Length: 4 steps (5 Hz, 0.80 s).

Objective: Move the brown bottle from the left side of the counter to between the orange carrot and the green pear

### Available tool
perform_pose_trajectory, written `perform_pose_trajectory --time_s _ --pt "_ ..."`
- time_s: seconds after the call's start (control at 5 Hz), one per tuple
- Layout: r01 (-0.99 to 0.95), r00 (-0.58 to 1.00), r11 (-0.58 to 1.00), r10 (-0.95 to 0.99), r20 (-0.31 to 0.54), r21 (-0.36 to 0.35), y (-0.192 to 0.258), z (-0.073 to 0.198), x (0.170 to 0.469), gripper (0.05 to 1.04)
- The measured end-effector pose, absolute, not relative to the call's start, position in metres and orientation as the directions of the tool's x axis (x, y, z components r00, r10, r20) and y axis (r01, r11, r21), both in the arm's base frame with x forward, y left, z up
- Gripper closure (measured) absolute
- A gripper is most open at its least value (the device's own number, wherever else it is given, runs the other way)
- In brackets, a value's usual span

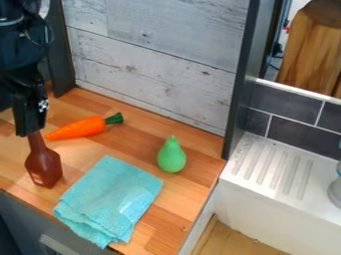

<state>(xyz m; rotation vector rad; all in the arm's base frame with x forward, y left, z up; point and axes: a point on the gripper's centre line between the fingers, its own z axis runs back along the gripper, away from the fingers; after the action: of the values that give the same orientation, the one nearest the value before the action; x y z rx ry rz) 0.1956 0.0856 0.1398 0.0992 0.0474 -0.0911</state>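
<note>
The black gripper (pixel 31 132) hangs down at the left of the camera view, open at the top of the neck of a brown bottle (pixel 44 166). The bottle stands nearly upright, its wide body below the fingertips; whether its base touches the counter I cannot tell. Just right of the gripper lies an orange carrot (pixel 81 128) with a green top. A green pear (pixel 172 156) is near the middle of the view. Between the bottle and the pear, closer to the front edge, a folded turquoise cloth (pixel 112 198) lies flat.
The wooden counter (pixel 143 137) is backed by a pale plank wall (pixel 156 62) and ends at a dark upright post (pixel 241 74). To the right is a white sink unit with a ridged drainboard (pixel 276 167), and a grey object (pixel 335 191) at the right edge.
</note>
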Motion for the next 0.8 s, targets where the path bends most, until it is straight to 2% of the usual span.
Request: perform_pose_trajectory --time_s 0.2,0.6,0.8 --pt "0.094 0.994 0.992 -0.088 -0.069 0.087 0.085 0.135 0.195 0.083" --pt "0.034 0.998 0.999 -0.033 -0.045 0.014 0.093 0.114 0.21 0.083" --pt "0.029 0.997 1.0 -0.029 -0.069 0.001 0.093 0.103 0.213 0.082"
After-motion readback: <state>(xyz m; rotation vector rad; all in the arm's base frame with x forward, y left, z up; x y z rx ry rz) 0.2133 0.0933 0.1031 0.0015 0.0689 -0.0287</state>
